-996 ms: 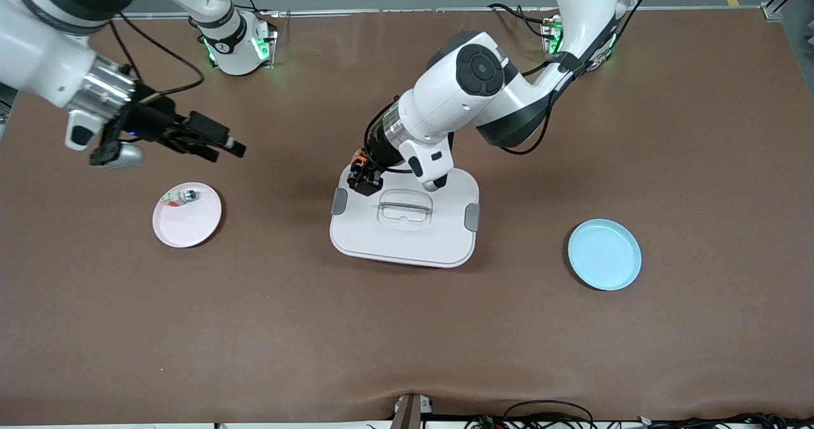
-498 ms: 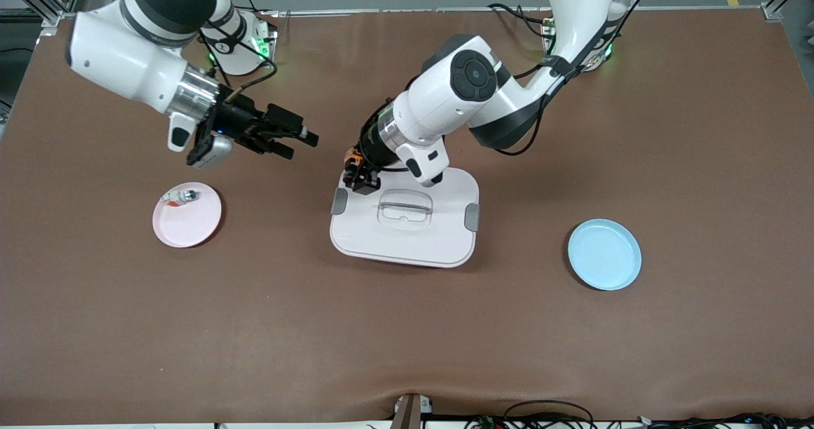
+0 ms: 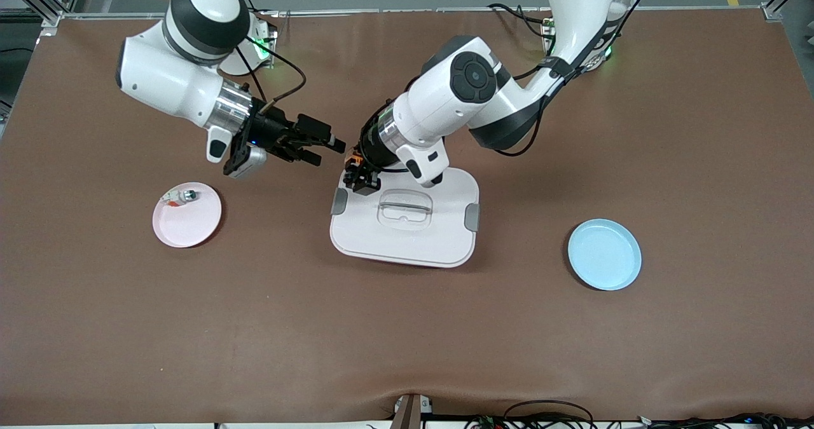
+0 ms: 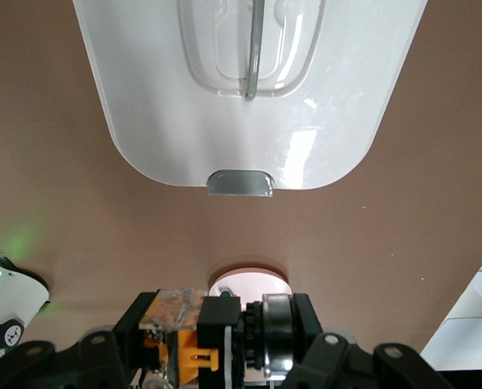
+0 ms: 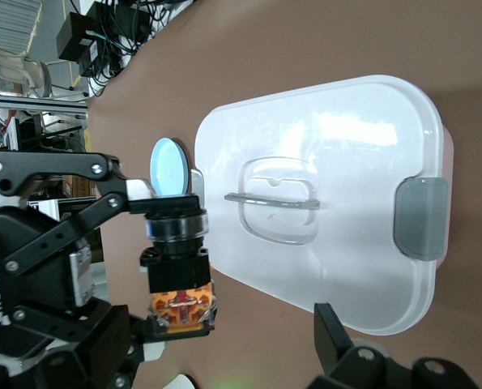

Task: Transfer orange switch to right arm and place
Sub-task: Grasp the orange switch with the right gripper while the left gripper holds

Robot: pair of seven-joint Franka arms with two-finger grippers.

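- Brown table (image 3: 407, 327) lies bare along the edge nearest the front camera, with wide open surface there below both grippers.
- Toward the left arm's end, well apart from both grippers, sits a blue plate (image 3: 604, 254); toward the right arm's end, nearer the front camera than the right gripper, sits a pink plate (image 3: 187, 216) with a small silvery item (image 3: 182, 196) near its rim.
- Between the plates rests a white lidded box (image 3: 404, 218) with grey clips; the left gripper (image 3: 360, 176) hangs over its corner toward the right arm's end, above one grey clip (image 3: 339, 201).
- Left gripper's fingers are closed onto the orange switch (image 5: 177, 263), which sits crosswise between them, its round cap pointing toward the front camera and its orange end pointing away from it.
- Right gripper (image 3: 321, 149) hovers just beside the left gripper, over bare table beside the box; its fingers stand wide apart and hold nothing, their tips pointing at the switch, close to it but not touching.
- Room between the two grippers is only a narrow gap.
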